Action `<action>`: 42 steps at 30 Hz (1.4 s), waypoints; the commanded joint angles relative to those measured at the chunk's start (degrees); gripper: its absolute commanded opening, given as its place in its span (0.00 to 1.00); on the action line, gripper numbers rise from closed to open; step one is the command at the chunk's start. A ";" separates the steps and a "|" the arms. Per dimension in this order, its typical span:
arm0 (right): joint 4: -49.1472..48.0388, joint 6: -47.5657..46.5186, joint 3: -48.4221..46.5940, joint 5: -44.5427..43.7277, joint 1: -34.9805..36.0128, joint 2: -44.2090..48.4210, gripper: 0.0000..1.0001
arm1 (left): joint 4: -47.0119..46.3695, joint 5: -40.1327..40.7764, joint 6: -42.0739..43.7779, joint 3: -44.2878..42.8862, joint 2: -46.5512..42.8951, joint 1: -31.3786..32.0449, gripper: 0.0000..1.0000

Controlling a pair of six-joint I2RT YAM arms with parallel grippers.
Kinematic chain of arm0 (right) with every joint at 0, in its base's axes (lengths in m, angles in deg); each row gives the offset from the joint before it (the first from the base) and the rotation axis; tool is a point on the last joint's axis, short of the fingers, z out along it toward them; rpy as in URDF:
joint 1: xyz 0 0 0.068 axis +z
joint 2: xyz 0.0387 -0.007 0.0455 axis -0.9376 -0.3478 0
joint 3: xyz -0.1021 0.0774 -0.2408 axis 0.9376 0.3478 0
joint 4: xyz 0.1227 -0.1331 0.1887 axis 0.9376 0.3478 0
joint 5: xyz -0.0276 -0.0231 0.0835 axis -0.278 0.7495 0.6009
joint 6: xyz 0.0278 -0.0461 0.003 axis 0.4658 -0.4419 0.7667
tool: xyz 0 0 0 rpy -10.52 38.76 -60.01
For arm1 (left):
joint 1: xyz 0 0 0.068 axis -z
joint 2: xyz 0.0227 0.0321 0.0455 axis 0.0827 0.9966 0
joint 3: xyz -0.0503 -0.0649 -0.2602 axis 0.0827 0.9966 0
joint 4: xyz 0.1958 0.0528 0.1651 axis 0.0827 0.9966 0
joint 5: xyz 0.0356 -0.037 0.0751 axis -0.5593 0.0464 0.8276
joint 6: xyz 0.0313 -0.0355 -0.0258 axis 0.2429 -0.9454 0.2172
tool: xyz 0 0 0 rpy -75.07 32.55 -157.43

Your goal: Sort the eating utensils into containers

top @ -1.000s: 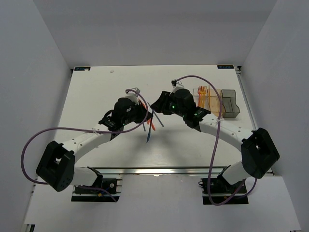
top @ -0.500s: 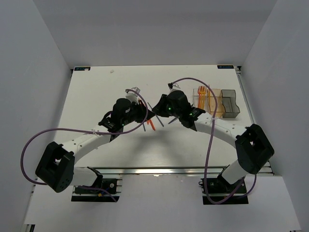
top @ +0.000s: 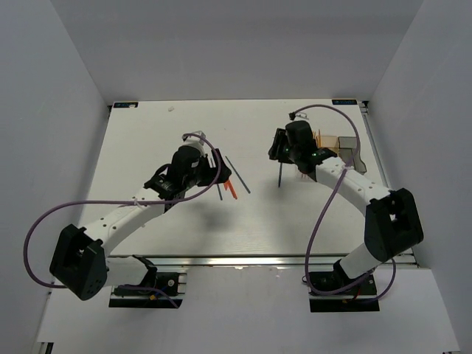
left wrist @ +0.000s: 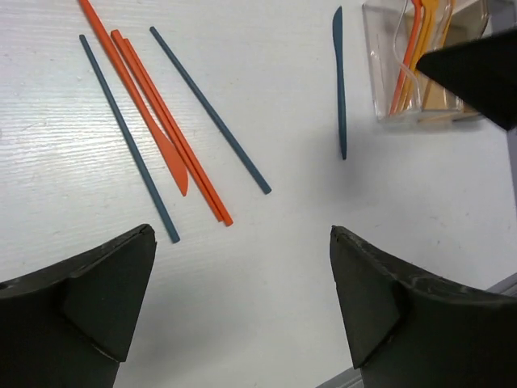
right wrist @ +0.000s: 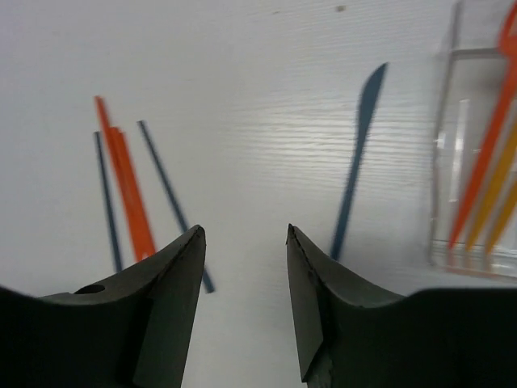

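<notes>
1. Left gripper (left wrist: 242,279): jaws spread wide, nothing between them. It hangs above the table (top: 147,133), on the near side of the loose utensils.

2. Right gripper (right wrist: 242,259): jaws spread, nothing between them. In the top view it hangs above the table (top: 278,145), beside the row of bins and beyond the blue knife (top: 281,175).

3. Loose group, just beyond the left gripper's fingers (left wrist: 89,299):
- Two blue sticks (left wrist: 129,137), lying apart, one on each side of the orange pieces.
- One orange knife (left wrist: 153,121), flat on the table.
- Two orange sticks (left wrist: 182,153), side by side and touching, right beside the knife.
All five lie roughly parallel.

4. The blue knife (left wrist: 340,89) lies flat by itself, well apart from the group and near the clear bin (left wrist: 384,89), not touching it. In the right wrist view it lies (right wrist: 359,158) between the group and that bin (right wrist: 452,162).

5. The clear bin holds orange forks (left wrist: 408,56), leaning upright against its wall. Their count cannot be told.

6. The grey bin (top: 352,151) ends the row on the right. The right arm hides most of the other bins in the top view. What the grey bin holds cannot be told.
</notes>
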State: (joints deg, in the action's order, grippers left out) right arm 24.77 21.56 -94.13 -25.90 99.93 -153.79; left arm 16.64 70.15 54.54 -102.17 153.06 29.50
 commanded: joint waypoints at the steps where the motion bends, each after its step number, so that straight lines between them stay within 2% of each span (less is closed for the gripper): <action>1: 10.34 -7.85 -4.89 -2.94 -1.45 -1.77 0.51 | 5.59 1.22 1.94 -3.34 -0.41 0.30 0.98; 3: 12.97 -8.91 -6.29 -0.14 -2.86 -3.26 0.49 | 8.13 3.92 1.33 -5.98 1.71 1.44 0.98; 6: 20.34 -8.47 -11.56 -3.55 -2.69 -8.88 0.45 | 9.73 8.67 -0.16 -8.43 3.73 2.41 0.98; 8: 19.50 -7.60 -8.61 -4.78 -2.77 -7.06 0.43 | 10.26 9.47 -0.61 -10.72 6.89 3.54 0.98; 12: 15.62 -4.34 -2.36 -11.44 -2.86 5.32 0.59 | 13.59 14.47 1.05 -20.55 18.13 8.73 0.98; 15: 21.40 -4.08 -4.00 -19.62 -3.74 14.63 0.74 | 15.26 18.69 3.07 -29.51 28.41 12.51 0.96; 16: 25.08 -3.81 -4.27 -21.29 -4.52 16.32 0.75 | 16.05 19.83 3.43 -34.41 31.04 13.04 0.95; 18: 28.09 -3.20 -4.28 -23.50 -7.77 19.74 0.76 | 16.06 19.32 5.45 -38.57 38.34 14.01 0.90; 21: 28.11 -2.84 -0.43 -24.30 -10.77 30.79 0.78 | 14.92 19.06 8.17 -44.82 46.24 15.42 0.85; 25: 28.89 -4.59 0.30 -23.07 -11.74 36.54 0.78 | 13.34 17.03 10.81 -52.54 53.12 17.00 0.79; 29: 29.07 -6.09 0.91 -21.75 -11.65 37.51 0.78 | 10.80 15.72 11.79 -55.20 56.91 17.62 0.72; 34: 28.11 -7.06 2.66 -20.70 -11.74 37.95 0.78 | 8.33 14.13 10.29 -55.20 58.75 17.79 0.69; 38: 27.23 -7.24 3.46 -19.55 -11.74 38.31 0.78 | 7.28 14.48 9.07 -54.51 59.20 18.14 0.61; 42: 26.79 -7.41 3.54 -19.02 -11.74 38.13 0.78 | 7.62 17.91 7.30 -52.66 57.27 18.14 0.62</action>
State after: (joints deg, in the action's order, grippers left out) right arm 53.45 15.27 -90.37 -45.50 88.39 -116.43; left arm 25.42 85.93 63.53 -155.61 213.12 47.16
